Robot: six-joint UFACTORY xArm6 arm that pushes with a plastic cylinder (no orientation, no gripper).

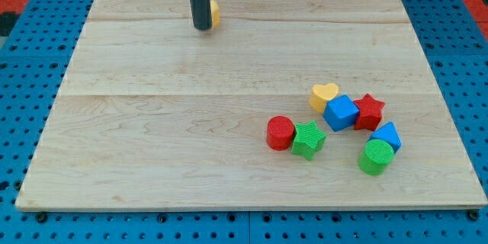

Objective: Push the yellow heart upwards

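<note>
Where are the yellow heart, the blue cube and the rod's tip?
yellow heart (324, 94), camera view, its top face.
blue cube (341, 112), camera view, its top face.
my tip (203, 27), camera view, the rod's lower end.

Blue cube (341, 112) touches yellow heart (324, 94) below-right; board (152, 122) above lies open.

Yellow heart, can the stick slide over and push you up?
Probably yes. My tip is far off at the view's top, and the board between is bare. But the blue cube touches the yellow heart below, crowding that side.
</note>
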